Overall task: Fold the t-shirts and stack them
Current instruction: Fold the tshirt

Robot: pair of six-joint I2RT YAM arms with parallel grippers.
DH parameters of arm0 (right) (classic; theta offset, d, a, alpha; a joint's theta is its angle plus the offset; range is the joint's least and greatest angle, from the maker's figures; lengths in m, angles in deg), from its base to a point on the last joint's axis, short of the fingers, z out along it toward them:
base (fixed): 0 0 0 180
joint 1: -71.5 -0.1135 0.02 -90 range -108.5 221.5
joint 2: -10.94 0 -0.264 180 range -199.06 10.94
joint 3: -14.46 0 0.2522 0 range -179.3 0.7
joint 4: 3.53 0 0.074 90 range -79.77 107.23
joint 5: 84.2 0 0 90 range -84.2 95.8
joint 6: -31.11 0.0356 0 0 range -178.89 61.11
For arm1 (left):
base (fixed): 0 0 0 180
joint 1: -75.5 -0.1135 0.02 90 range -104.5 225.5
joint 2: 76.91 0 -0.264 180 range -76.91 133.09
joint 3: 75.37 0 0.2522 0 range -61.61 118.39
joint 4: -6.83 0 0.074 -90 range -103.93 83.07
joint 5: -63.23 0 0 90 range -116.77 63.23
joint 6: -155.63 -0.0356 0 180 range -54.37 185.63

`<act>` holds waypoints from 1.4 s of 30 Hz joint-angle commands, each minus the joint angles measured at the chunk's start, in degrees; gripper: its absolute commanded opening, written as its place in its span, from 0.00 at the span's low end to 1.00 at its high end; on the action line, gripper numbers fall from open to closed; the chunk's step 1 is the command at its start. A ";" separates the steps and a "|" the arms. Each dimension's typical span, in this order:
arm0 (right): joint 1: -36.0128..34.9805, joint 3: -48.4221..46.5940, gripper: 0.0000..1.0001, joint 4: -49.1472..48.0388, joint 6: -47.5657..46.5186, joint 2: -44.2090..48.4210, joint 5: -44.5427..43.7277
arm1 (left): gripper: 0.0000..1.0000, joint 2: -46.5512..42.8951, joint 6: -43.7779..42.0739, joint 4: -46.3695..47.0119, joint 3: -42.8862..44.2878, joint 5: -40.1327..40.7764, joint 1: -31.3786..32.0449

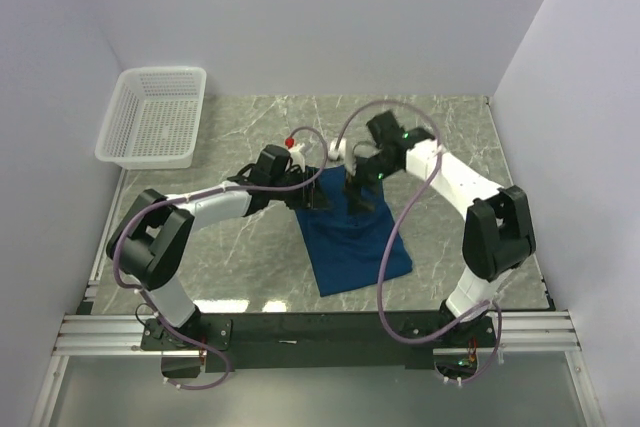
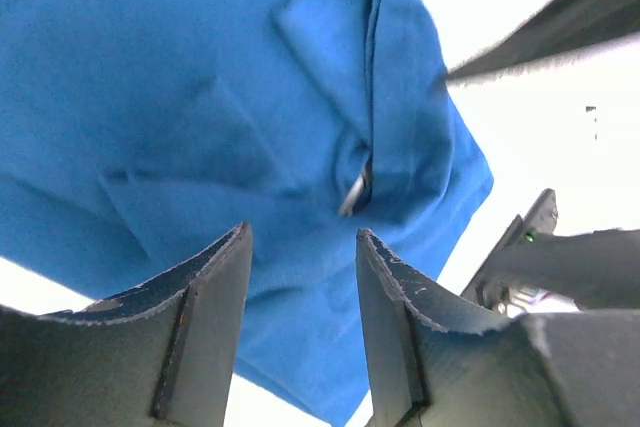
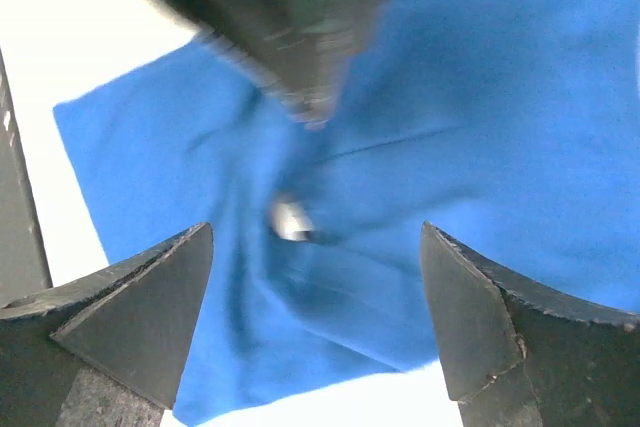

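The dark blue t-shirt lies folded into a rough rectangle on the marble table, its print hidden. My left gripper hovers over the shirt's far left corner, and my right gripper hovers just to its right over the far edge. In the left wrist view the left gripper is open and empty above the wrinkled shirt. In the right wrist view the right gripper is wide open and empty above the shirt. A small white tag shows in a crease between the two grippers.
A white mesh basket stands at the far left of the table. White walls close in the left, back and right sides. The left arm shows blurred at the top of the right wrist view.
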 commanded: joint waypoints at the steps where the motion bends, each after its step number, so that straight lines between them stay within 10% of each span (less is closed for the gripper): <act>1: 4.84 -9.75 0.90 6.90 3.02 -3.91 6.73 | 0.51 0.01 -4.82 -0.49 4.90 2.20 -0.12; 14: 7.66 -7.76 0.54 -1.72 17.98 -9.55 -13.23 | 0.47 2.83 -7.30 -10.07 8.17 9.31 0.06; 27: 7.67 -4.95 0.62 -3.21 21.06 -12.63 -17.63 | 0.50 6.43 -5.27 -13.50 9.22 11.87 1.11; 34: 7.67 -4.86 0.47 -3.03 20.70 -14.39 -17.28 | 0.48 7.40 -5.19 -14.38 10.09 12.57 1.20; 42: 7.93 -4.69 0.26 -3.65 20.70 -12.37 -16.93 | 0.01 7.49 -4.57 -14.56 9.66 13.19 1.20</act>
